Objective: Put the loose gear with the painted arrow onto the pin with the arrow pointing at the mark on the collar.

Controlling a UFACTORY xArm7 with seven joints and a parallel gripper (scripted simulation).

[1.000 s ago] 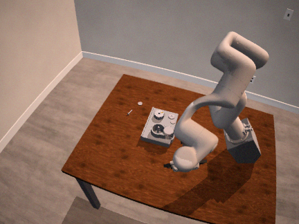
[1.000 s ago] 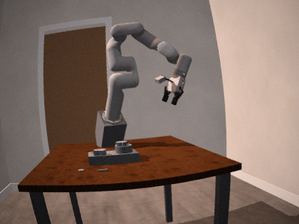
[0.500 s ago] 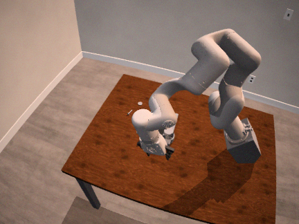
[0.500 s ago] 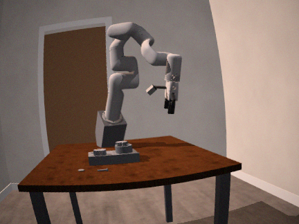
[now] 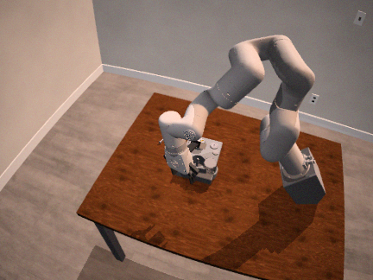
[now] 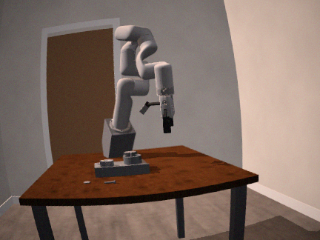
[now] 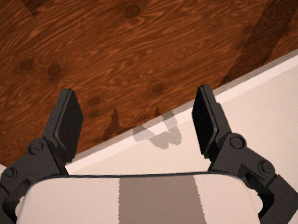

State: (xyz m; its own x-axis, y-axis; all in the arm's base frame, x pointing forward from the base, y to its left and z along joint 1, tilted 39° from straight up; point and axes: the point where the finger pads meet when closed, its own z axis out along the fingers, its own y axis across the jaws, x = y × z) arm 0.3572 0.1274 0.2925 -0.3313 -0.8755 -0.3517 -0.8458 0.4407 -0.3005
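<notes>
item: end effector [image 6: 167, 128], wide, empty, above bare desk, off to the side of timing case [image 6: 122, 168]. risk: your descent nudges the unfixed case.
</notes>
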